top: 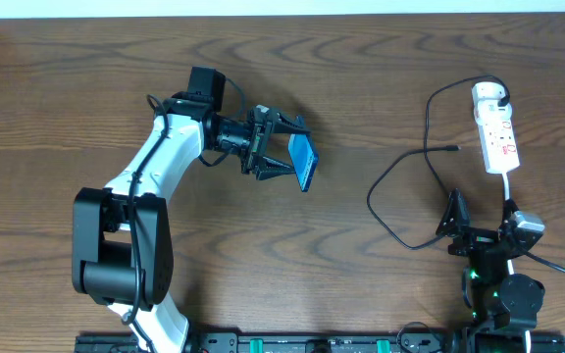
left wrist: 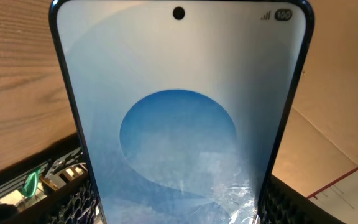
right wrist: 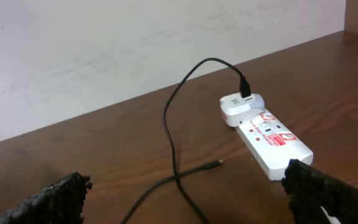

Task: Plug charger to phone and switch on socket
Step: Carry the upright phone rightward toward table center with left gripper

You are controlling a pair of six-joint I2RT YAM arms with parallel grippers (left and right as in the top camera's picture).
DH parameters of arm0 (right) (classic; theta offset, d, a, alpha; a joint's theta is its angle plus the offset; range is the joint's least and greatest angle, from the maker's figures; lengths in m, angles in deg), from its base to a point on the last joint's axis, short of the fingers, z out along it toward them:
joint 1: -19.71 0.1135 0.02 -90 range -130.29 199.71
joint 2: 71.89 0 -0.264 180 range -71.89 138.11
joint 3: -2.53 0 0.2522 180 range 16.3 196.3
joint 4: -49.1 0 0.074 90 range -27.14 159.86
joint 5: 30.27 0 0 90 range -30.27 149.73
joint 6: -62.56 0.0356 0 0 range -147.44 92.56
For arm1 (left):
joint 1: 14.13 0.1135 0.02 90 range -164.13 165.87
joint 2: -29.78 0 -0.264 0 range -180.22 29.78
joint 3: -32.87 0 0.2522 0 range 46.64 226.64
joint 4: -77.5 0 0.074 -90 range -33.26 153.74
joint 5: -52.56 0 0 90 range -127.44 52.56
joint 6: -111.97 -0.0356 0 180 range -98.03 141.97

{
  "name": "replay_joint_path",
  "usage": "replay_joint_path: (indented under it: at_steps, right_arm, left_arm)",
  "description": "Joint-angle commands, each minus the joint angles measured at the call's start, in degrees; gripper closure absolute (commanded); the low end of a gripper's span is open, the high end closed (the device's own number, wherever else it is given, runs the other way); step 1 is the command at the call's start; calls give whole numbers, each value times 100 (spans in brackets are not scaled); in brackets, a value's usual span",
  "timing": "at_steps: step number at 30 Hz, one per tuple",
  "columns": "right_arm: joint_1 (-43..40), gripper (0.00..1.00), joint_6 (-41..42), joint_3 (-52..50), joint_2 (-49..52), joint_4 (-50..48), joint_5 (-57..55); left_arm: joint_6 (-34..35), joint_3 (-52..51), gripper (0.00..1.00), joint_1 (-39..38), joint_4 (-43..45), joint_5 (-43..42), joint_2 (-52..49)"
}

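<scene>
Phone (left wrist: pixel 179 124) fills the left wrist view, clamped by its edges in the left gripper (top: pixel 287 149) at mid-tabletop (top: pixel 86 98). Right gripper (top: pixel 481 227) jaws stand apart near the front right edge. Beyond them lie 1 socket (top: pixel 498 137) and 1 charger (top: pixel 489 94) plugged into it, its connector tip loose on bare wood.

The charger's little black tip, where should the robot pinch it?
Take the charger just behind its connector tip, coming straight down from above and closing across the thin cable. That end lies flat on the table, a little apart from where the cable crosses itself, with bare wood on both sides.
</scene>
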Motion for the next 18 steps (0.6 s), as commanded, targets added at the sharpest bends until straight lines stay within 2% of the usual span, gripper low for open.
replay_joint_path:
  at_steps: [1, 18]
  right_arm:
    - [42, 1, 33, -9, -15, 26, 9]
    - [42, 1, 33, -9, -15, 26, 9]
  left_arm:
    - [35, 85, 42, 24, 4, -105, 225]
    - [33, 85, 42, 24, 4, -105, 225]
